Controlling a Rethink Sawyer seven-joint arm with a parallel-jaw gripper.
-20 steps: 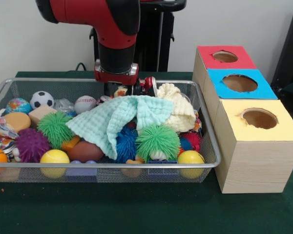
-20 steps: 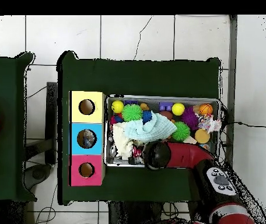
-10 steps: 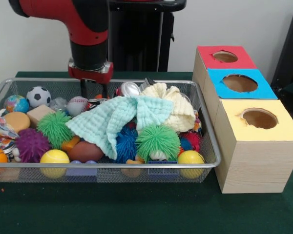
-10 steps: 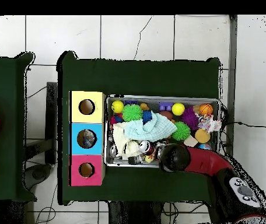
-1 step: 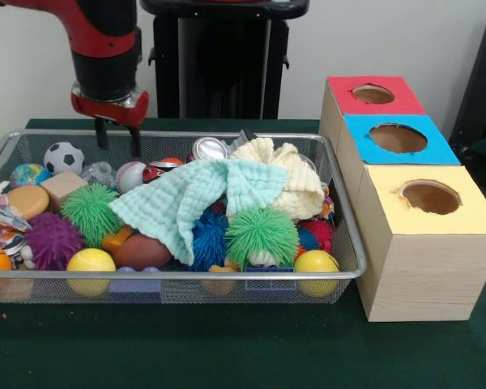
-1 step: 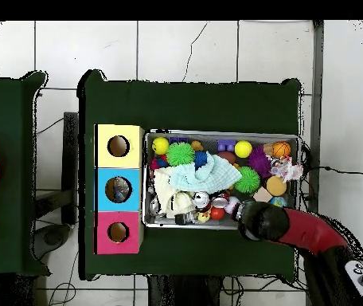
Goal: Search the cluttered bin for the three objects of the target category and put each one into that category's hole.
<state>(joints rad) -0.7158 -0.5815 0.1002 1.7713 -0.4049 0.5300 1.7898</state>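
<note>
My gripper hangs open and empty over the far left part of the wire bin, above a soccer ball and a baseball. A mint cloth and a cream cloth lie over the middle of the pile. Behind them a red can and a silver can show. Spiky balls in green, purple and blue sit among smooth yellow balls. In the overhead view the arm covers the gripper.
Three boxes with round holes stand beside the bin: red, blue and yellow. In the overhead view they line the bin's left side, with the yellow box at the top. A globe ball and a wood block lie at the bin's left.
The arm has swung to the picture's left along the bin's far side in the front view and risen a little. The cans it hid are now uncovered.
</note>
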